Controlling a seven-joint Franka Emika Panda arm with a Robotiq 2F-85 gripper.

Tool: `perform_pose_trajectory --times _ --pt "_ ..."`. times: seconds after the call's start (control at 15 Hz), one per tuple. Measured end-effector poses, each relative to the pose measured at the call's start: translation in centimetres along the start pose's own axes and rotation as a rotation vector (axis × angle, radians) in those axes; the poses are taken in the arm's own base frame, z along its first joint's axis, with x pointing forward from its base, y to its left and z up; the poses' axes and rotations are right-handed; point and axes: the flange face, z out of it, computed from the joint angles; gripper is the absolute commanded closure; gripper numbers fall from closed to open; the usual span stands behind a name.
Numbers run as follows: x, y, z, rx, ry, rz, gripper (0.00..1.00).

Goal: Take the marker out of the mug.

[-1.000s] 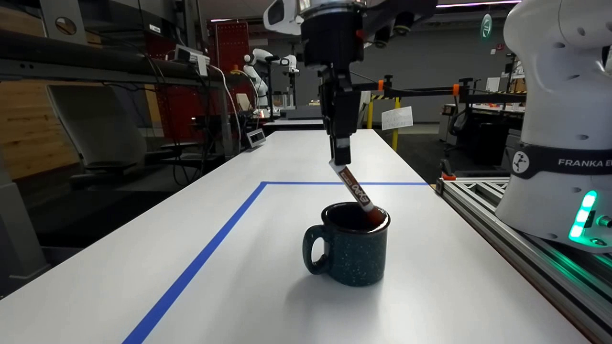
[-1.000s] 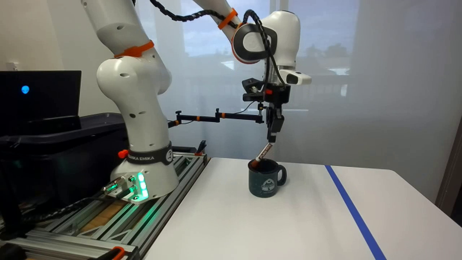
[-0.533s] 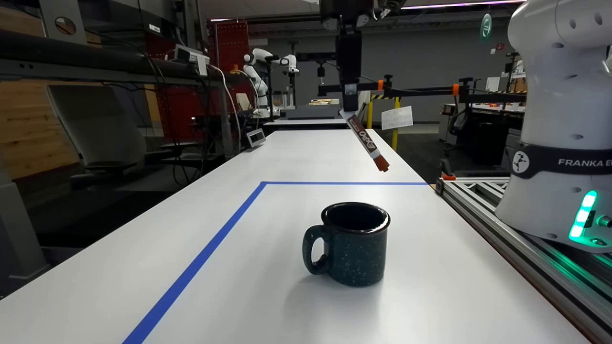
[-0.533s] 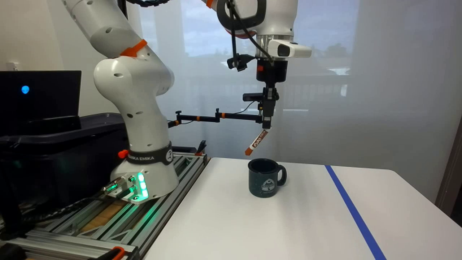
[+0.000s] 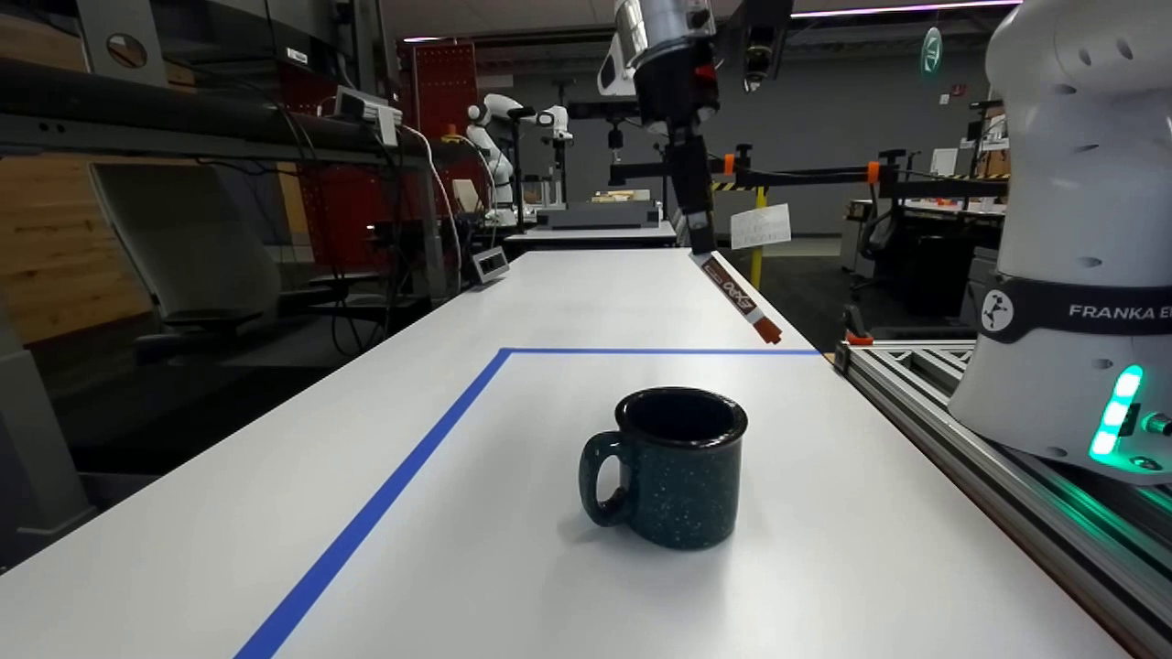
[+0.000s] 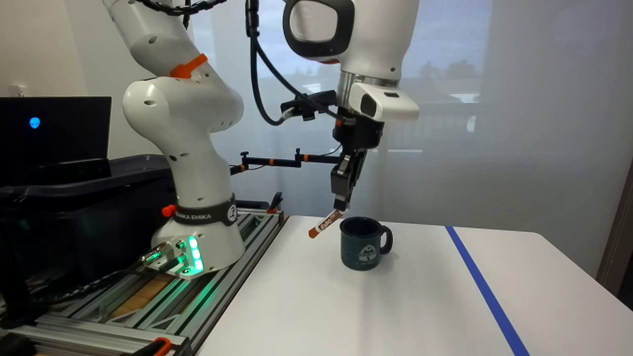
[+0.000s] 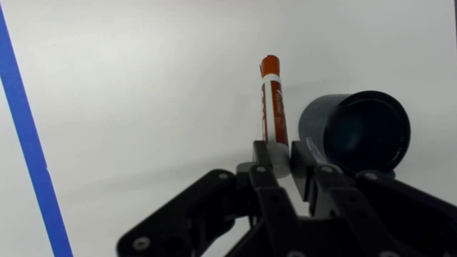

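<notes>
"Wrist view: what were those black fingers (image 7: 301, 160) pinching?"
"A slim orange-and-white marker (image 7: 273, 110), by its white end; it hung tilted, outside the squat, glossy dark-teal mug (image 5: 682, 490) standing on the white table (image 5: 494, 586)."

The fingers (image 7: 302, 159) clasp the marker (image 7: 274, 116) by its pale end, the mug (image 7: 357, 132) showing at right.

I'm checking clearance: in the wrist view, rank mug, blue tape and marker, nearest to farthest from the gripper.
1. Marker: held between the jaws.
2. Mug: on the view's right.
3. Blue tape: far over on the view's left.
</notes>
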Motion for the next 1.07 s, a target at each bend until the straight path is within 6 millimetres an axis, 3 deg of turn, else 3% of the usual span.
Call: perform_pose_trajectory --times 0.53,1.07 --pt "4.0 1.1 8.7 -0.037 -0.135 -0.009 0.95" --pt "7.9 -1.2 13.3 -0.149 -0.106 -0.027 0.95"
